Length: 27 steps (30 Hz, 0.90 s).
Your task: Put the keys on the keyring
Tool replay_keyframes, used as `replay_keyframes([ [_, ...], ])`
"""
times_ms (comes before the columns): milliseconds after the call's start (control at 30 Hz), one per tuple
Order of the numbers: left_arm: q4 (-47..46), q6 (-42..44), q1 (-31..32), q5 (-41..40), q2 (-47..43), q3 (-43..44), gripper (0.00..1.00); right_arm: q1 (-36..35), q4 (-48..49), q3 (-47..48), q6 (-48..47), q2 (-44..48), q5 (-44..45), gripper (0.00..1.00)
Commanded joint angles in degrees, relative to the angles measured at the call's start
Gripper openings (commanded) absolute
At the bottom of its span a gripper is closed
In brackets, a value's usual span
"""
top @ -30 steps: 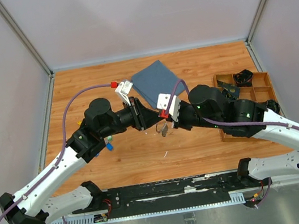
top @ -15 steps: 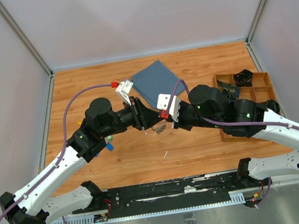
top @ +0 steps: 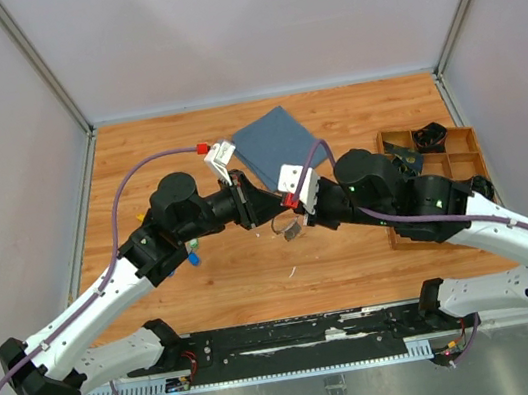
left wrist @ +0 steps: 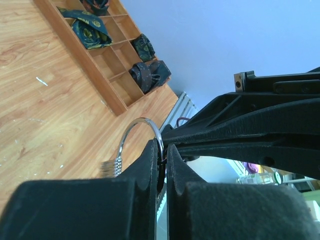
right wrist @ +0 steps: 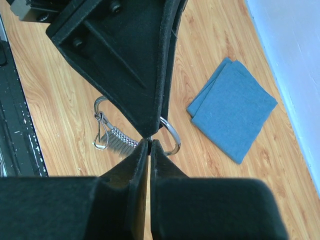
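The keyring is a thin silver ring held above the middle of the table. My left gripper is shut on its rim; the left wrist view shows the ring arching out of the jaws, with its chain bit below. My right gripper is shut, tip to tip with the left fingers at the ring. I cannot tell what is between its pads. The chain and a wire clasp hang just in front of the grippers. Yellow, green and blue key tags lie beside the left arm.
A folded blue cloth lies at the back middle and also shows in the right wrist view. A wooden compartment tray with dark items stands at the right, also in the left wrist view. A small white scrap lies near the front.
Both grippers stay together at the ring. The ring and its chain have shifted slightly beneath them.
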<state>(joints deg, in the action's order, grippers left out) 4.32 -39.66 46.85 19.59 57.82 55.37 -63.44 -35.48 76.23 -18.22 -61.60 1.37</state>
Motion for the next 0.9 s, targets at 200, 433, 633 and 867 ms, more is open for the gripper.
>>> replay_keyframes([
  [200,-1.2,-0.2,0.4,-2.6,-1.6,0.1,0.0,-0.1,6.3,-2.6,2.2,7.3,0.7,0.38],
  [433,-2.4,-2.6,0.4,-3.6,-3.5,-0.3,0.0,-0.1,13.4,-7.1,13.5,14.8,8.2,0.5],
  [633,-4.7,-7.6,0.4,-5.2,-5.5,-0.7,0.01,-0.1,16.4,-8.5,28.9,15.4,13.5,0.49],
  [867,-7.4,-14.5,0.4,-9.2,-8.4,-1.4,0.01,-0.1,24.9,-11.5,39.6,15.8,11.3,0.49],
])
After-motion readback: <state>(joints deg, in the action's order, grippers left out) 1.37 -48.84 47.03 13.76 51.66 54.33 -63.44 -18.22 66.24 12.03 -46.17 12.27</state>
